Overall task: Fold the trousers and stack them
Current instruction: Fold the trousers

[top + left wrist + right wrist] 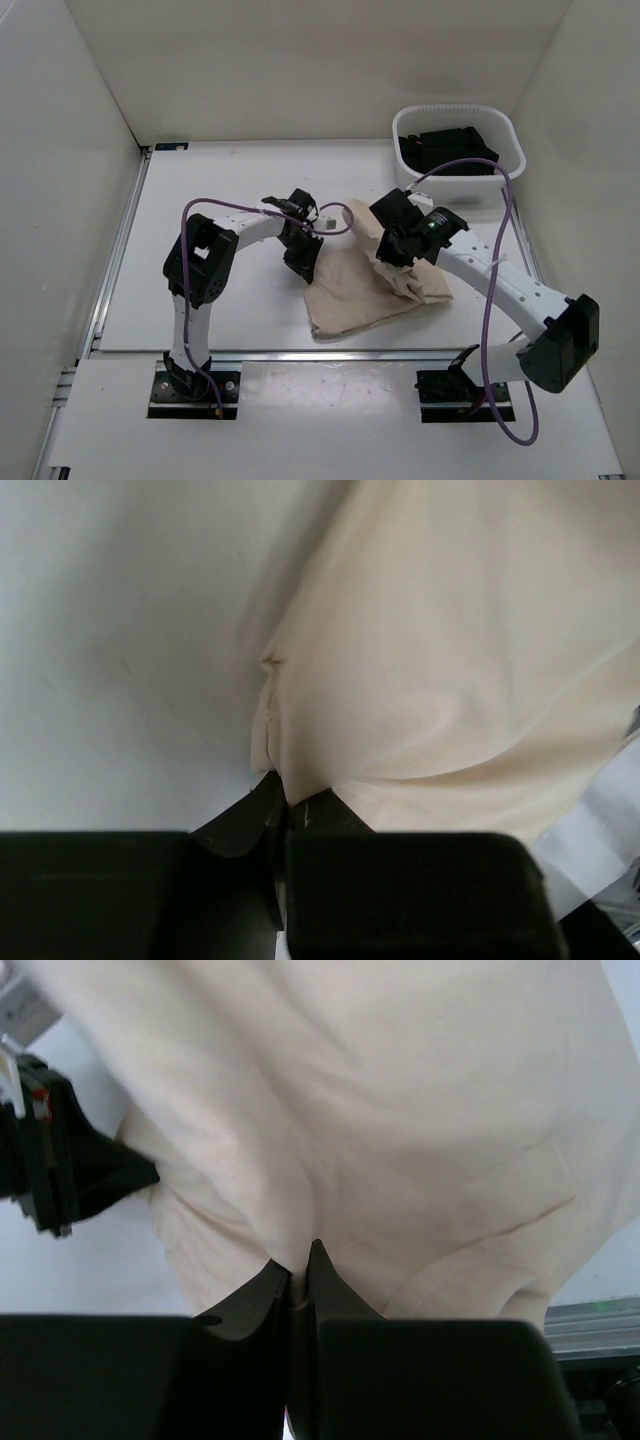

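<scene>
Since your left gripper (287,805) and right gripper (300,1265) each have a pinch of the beige trousers (345,300), carry them across together at matching height so the fold lands square (soft cloth like this probably drags its lower layer if you go low). Both sets of fingers are squeezed tight, fabric nipped between the tips. The trousers sit rumpled in the middle of the table (200,200), between the arms.

Trousers (350,298) plain beige; basket (452,108) white (blk garments (450,150) inside).
</scene>
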